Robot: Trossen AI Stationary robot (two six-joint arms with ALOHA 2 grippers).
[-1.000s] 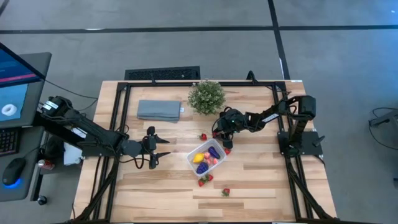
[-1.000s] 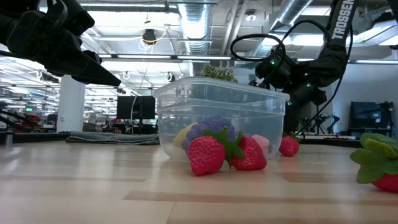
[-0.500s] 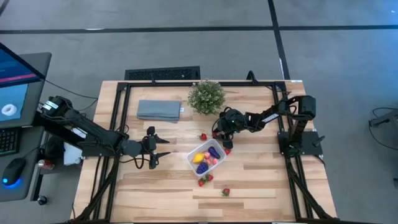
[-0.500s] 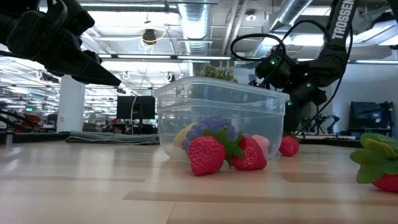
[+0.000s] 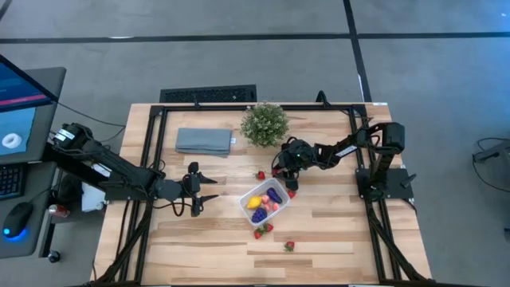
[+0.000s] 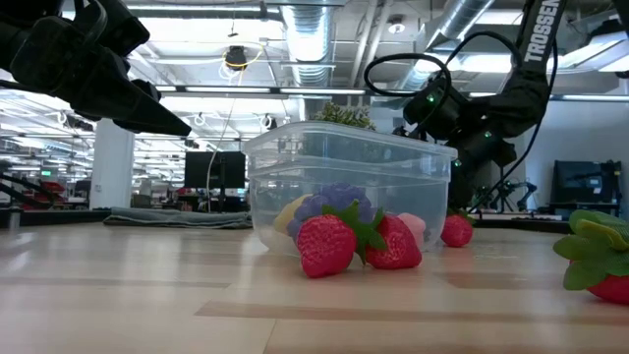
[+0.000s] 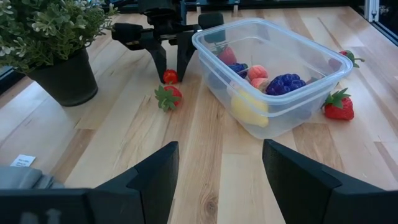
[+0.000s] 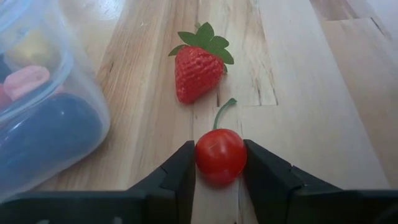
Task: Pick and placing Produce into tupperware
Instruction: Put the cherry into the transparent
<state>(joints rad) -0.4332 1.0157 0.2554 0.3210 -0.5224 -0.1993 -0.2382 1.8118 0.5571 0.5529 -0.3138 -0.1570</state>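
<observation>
The clear tupperware (image 5: 244, 199) stands mid-table and holds a yellow piece (image 7: 249, 109), a purple piece (image 7: 283, 83), pink pieces and an eggplant. My right gripper (image 8: 220, 155) stands at the box's far side (image 5: 279, 171), shut on a small red cherry (image 8: 220, 154) that lies on the wood. A strawberry (image 8: 198, 71) lies on its side just beyond it. Other strawberries lie on the table at the box's near side (image 6: 326, 244) and right side (image 5: 292, 194). My left gripper (image 7: 217, 149) is open and empty, left of the box (image 5: 211, 191). My right gripper pinches the cherry's round body (image 8: 205, 155) between its two fingers, one on each side. In the left wrist view the fingers (image 7: 158, 62) point mostly forward, above the table. The cherry sits on the wood, its stem (image 8: 224, 112) pointing away from the gripper toward the strawberry.
A bushy green potted plant (image 5: 264, 123) stands just beyond my right gripper. A folded grey-blue cloth (image 5: 204, 141) lies at the far left. One strawberry (image 5: 289, 245) lies alone toward the near edge. Black frame rails run along the table's sides.
</observation>
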